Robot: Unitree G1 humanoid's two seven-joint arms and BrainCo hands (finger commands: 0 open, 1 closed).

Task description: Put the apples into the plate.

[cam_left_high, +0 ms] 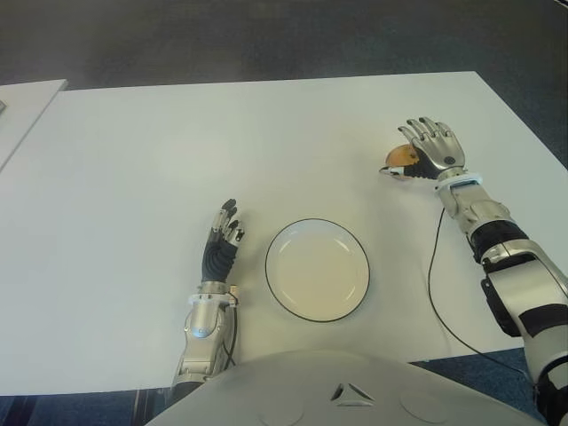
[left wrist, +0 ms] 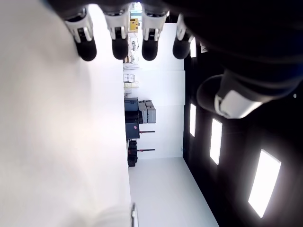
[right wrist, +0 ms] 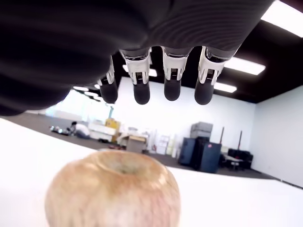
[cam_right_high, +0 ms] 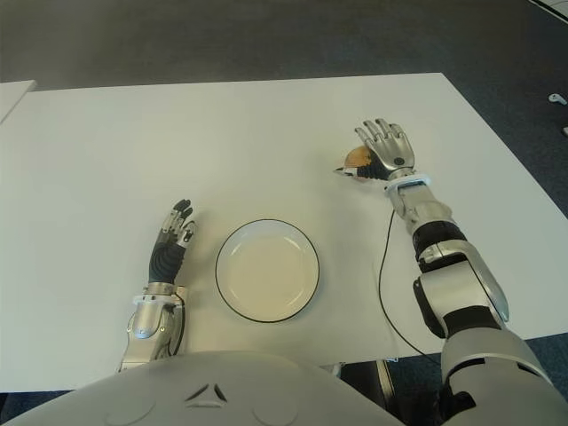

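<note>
**Apple under an open hand, plate waiting**

Plainly, the risk here is a bad grip. The right hand (cam_left_high: 432, 147) hovers over the apple (cam_left_high: 401, 158) far out on the right side of the table (cam_left_high: 177, 151), its fingers (right wrist: 172, 87) stretched out straight above the fruit and not closed on it; it holds nothing. If the fingers close while the palm sits off-centre, the round apple could squirt sideways and roll across the smooth tabletop, perhaps toward the nearby right edge. A loose hold could also let it drop on the way over, since the plate (cam_left_high: 317, 269) lies well apart from the apple, nearer the robot's body. Setting it down hard could make it bounce over the low rim. Only one apple shows, though the task speaks of several.

The apple is round with a shallow dip at the top, its skin yellow-orange with a reddish blush and a slight gloss, likely slippery against hard fingertips. The plate is a round, cream, shallow dish with a thin dark rim, and nothing lies in it. The table is flat, white and matte. The hands are grey metal with dark, rounded fingertip pads.

The left hand (cam_left_high: 222, 241) shows just to the left of the plate, fingers extended and relaxed, holding nothing.
</note>
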